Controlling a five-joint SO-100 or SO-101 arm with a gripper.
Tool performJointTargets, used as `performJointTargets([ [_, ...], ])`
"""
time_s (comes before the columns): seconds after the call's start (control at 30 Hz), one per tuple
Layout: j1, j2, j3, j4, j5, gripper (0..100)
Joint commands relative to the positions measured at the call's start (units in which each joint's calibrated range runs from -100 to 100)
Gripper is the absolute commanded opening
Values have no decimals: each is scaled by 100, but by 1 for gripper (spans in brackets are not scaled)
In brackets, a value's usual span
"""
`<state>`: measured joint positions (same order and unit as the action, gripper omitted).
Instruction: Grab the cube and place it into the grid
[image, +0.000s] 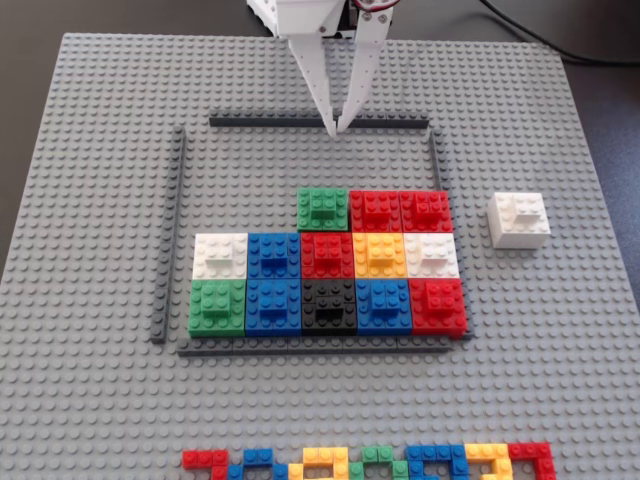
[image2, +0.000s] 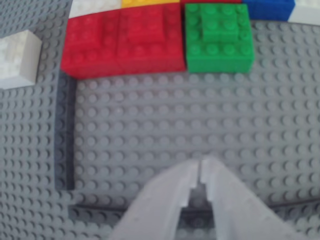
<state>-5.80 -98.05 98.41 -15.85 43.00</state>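
A white cube (image: 518, 219) sits on the grey baseplate (image: 90, 200) to the right of the dark-railed grid (image: 180, 230) in the fixed view; it shows at the left edge of the wrist view (image2: 17, 57). The grid holds several coloured cubes in rows, with a green one (image: 322, 208) and two red ones (image: 400, 210) in the top row. My gripper (image: 334, 130) hangs over the grid's far rail (image: 250, 121), shut and empty. In the wrist view its tips (image2: 200, 165) meet above the rail.
A row of small coloured bricks (image: 370, 463) lies along the near edge of the baseplate. A black cable (image: 560, 45) runs at the far right off the plate. The top-left part of the grid is bare baseplate.
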Motion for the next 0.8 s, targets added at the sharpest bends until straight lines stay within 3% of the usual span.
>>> performJointTargets([
  [0.0, -116, -40, -394, 31, 15, 0],
  [0.3, -448, 794, -1934, 412, 34, 0],
  [0.77, -1236, 3743, -5124, 1018, -366, 0],
])
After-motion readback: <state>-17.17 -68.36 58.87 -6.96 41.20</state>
